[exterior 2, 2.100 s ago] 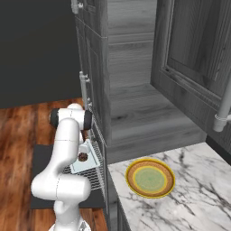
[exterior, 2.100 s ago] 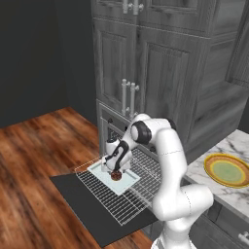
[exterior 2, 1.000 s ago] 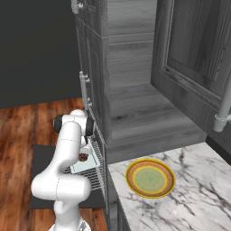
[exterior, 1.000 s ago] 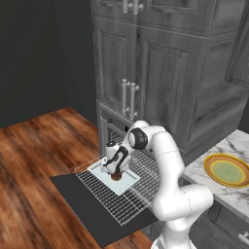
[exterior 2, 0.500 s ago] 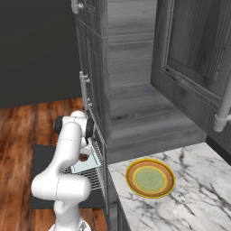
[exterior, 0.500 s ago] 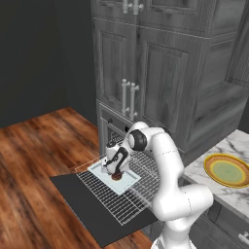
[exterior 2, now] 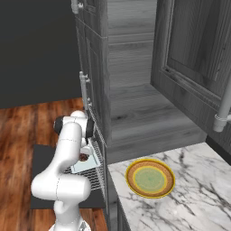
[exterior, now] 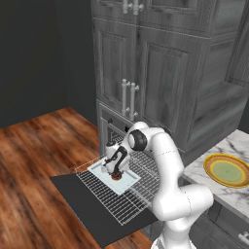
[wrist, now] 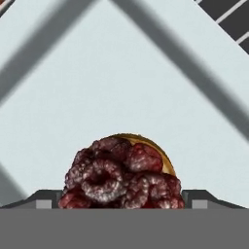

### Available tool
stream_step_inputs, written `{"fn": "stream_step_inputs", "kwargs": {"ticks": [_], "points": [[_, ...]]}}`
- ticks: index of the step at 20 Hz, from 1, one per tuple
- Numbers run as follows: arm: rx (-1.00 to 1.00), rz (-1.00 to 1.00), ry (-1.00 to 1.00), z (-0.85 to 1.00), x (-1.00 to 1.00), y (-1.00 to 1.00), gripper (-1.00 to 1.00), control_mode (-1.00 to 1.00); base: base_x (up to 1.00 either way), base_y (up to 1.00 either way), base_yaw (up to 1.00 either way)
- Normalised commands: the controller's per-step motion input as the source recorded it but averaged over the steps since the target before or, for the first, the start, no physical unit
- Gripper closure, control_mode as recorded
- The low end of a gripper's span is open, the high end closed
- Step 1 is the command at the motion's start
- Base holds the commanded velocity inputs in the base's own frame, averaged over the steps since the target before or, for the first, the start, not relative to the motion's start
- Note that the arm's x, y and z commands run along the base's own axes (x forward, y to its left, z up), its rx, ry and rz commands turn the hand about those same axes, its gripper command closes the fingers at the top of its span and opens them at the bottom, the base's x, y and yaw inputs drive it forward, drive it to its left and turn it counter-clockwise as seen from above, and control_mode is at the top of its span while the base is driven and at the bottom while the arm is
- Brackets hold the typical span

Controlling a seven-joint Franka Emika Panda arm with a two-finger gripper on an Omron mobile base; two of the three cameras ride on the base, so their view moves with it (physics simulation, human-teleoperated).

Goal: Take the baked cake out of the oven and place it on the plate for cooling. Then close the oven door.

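Far left in the left base view: bare wood floor, open room right up to the edge of the oven door, folded down flat and dark. Above the door, a wire rack drawn out past the oven front, near corner overhanging the door. On the rack, a pale blue tray, edges well inside the rack's rim. On the tray, the baked cake, small and dark, with the hand lowered straight over it. In the hand view, cake close up between two fingertips standing at either side, closed in on it, both touching. Right of the arm, grey cabinets, then the marble worktop with the plate well apart from the oven, sitting near the worktop's front edge with bare marble around it.
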Motion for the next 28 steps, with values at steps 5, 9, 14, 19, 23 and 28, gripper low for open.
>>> {"fn": "stream_step_inputs", "kwargs": {"ticks": [5, 9, 14, 19, 23, 28], "points": [[0.00, 0.00, 0.01, 0.54, -0.36, -0.11, 1.00, -1.00, 0.00, 0.00, 0.00], [-0.02, 0.00, 0.00, 1.00, -0.58, -0.09, 1.00, -1.00, 0.00, 0.00, 0.00], [-0.13, 0.00, 0.00, 1.00, -0.44, 0.00, 1.00, -1.00, 0.00, 0.00, 0.00], [-0.13, 0.00, 0.00, 1.00, -0.47, -0.01, 1.00, -1.00, 0.00, 0.00, 0.00], [-0.03, 0.00, 0.00, 1.00, -0.45, -0.13, 1.00, -1.00, 0.00, 0.00, 0.00], [0.00, 0.00, 0.00, 1.00, -0.54, -0.22, 1.00, -1.00, 0.00, 0.00, 0.00]]}}
